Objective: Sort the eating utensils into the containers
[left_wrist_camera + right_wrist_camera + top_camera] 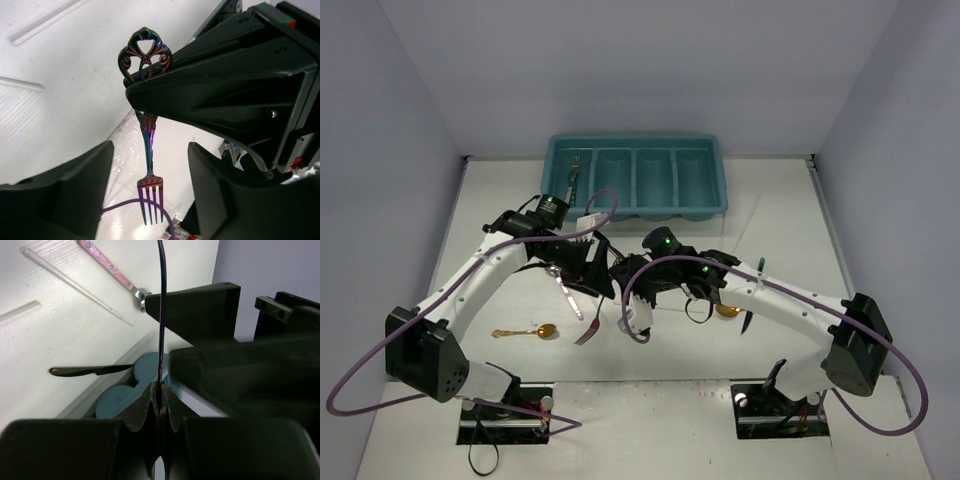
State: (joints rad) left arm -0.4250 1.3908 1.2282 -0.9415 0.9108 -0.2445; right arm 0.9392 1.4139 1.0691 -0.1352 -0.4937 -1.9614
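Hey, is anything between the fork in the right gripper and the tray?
Yes. The open fingers of the left gripper flank the fork, which the right gripper clamps. In the top view, the left arm's purple cable loops across the way to the tray.

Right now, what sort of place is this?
Likely a robot test booth, not a kitchen: bare white walls around a table, a left arm and right arm, a teal cutlery tray.
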